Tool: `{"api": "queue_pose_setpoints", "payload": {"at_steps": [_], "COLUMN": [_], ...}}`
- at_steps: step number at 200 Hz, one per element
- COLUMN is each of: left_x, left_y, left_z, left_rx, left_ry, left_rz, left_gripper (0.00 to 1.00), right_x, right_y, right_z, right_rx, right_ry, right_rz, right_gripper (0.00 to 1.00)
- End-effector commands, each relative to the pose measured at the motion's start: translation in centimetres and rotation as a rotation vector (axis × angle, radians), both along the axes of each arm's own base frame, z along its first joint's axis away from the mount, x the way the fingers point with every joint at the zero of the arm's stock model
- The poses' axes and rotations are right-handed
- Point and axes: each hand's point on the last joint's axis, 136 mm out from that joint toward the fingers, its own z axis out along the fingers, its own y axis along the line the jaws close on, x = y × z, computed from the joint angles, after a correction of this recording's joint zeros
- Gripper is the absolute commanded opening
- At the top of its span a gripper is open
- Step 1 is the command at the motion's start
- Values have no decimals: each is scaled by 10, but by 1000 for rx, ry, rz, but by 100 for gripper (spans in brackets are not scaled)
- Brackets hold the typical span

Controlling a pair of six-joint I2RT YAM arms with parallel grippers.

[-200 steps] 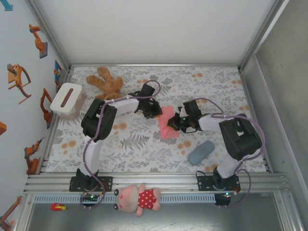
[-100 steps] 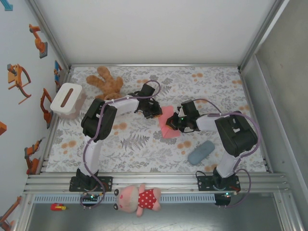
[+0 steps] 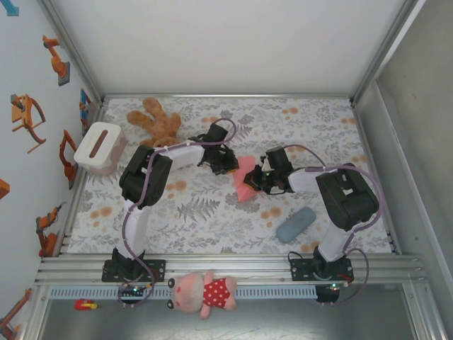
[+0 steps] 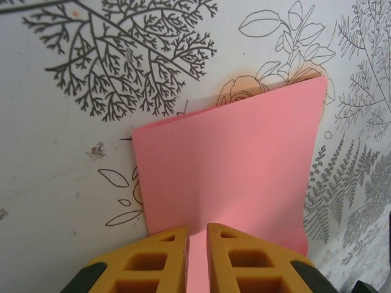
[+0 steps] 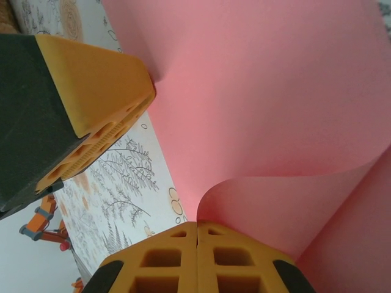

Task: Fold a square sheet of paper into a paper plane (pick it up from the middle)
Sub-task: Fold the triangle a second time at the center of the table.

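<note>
The pink sheet of paper (image 3: 245, 185) lies near the middle of the flowered tablecloth (image 3: 318, 127), between the two claws. The left claw (image 3: 228, 164) sits at its 10 o'clock and the right claw (image 3: 258, 178) at its 3 o'clock.

In the left wrist view the sheet of paper (image 4: 232, 165) lies flat, with a faint crease running away from the left claw (image 4: 197, 227). The fingers stand a thin slit apart with pink showing in the slit. I cannot tell whether they pinch the sheet or only press on it.

In the right wrist view the right claw (image 5: 197, 224) has its fingers tight together on an edge of the sheet of paper (image 5: 275, 104), which curls up and over from that pinch. At 10 o'clock an orange finger (image 5: 104, 91) of the left claw touches the sheet.

Compared with a second ago, the right claw has slid toward 9 o'clock, closer to the left one. The paper now looks narrower and more bunched, and the left claw has stayed put.

A brown teddy bear (image 3: 157, 122) lies at the cloth's 11 o'clock. A white box (image 3: 99, 145) stands at 9 o'clock, and a grey-blue pouch (image 3: 296, 224) lies at 4 o'clock from the paper.
</note>
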Motion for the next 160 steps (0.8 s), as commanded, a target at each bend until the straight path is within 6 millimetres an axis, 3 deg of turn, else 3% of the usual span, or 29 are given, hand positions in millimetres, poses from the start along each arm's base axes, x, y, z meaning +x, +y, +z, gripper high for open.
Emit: {"api": "queue_pose_setpoints", "payload": {"at_steps": [1, 97, 160], "left_x": [-15, -15, -15], "left_y": [7, 7, 3], "left_z": [-17, -17, -13], "left_rx": [36, 34, 4], "left_ry": [58, 58, 55], "left_rz": [-18, -18, -30], "left_gripper": [15, 15, 15], "right_x": [2, 1, -9], "right_y": [-2, -1, -4], "right_z": [-4, -6, 4], "right_rx": [-46, -38, -60], "right_ry": [-1, 6, 0], "right_rz": [-5, 7, 55], "right_gripper": [0, 0, 0]}}
